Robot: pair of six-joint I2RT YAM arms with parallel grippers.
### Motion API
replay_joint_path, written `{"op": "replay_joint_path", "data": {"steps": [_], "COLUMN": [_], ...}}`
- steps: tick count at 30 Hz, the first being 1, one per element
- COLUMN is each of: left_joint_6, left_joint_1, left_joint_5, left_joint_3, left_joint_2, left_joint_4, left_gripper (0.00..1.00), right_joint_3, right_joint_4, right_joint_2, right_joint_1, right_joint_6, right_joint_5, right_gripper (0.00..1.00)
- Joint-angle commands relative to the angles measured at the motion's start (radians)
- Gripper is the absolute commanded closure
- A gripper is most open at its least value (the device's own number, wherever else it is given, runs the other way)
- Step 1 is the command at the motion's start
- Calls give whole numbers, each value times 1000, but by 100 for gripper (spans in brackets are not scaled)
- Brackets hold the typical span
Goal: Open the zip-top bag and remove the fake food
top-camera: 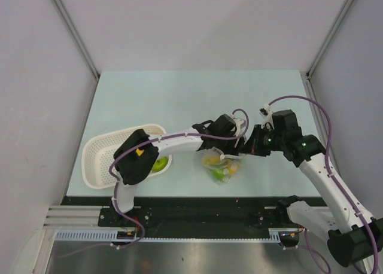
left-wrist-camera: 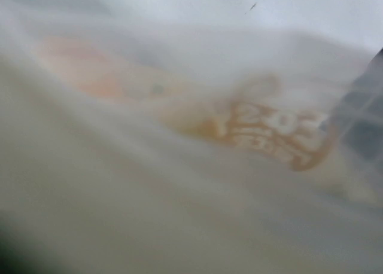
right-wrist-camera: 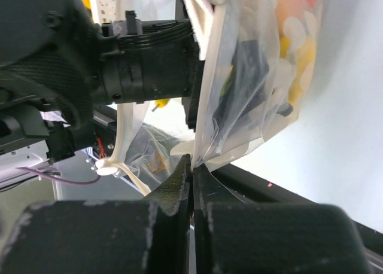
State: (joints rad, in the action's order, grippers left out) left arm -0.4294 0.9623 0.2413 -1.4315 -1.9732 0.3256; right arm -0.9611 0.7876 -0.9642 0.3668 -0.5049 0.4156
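Observation:
The zip-top bag hangs just above the table's near edge, with fake food in yellow, green and orange inside. My right gripper is shut on the bag's top edge, with a fold of clear plastic pinched between its jaws. The fruits show through the film. My left gripper sits at the bag's mouth, right against the right gripper. Blurred plastic with an orange print fills the left wrist view and hides its fingers.
A white perforated basket stands at the table's near left, partly under the left arm, with a green apple inside. The black base rail runs just below the bag. Grey walls close both sides.

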Motion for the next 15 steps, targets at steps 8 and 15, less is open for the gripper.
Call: {"op": "replay_joint_path", "data": {"steps": [8, 15], "left_joint_6": [-22, 30], "left_joint_1": [15, 15], "left_joint_5": [-145, -157], "left_joint_3": [19, 31], "left_joint_2": [-79, 31], "left_joint_4": [-63, -42], "left_gripper": [37, 71], "right_joint_3": [32, 22], "right_joint_4": [55, 52], "right_joint_2": [59, 48], "right_joint_1": [-9, -14], "right_joint_6": [-14, -3], "right_joint_5": [-11, -21], "right_gripper": [100, 100]}}
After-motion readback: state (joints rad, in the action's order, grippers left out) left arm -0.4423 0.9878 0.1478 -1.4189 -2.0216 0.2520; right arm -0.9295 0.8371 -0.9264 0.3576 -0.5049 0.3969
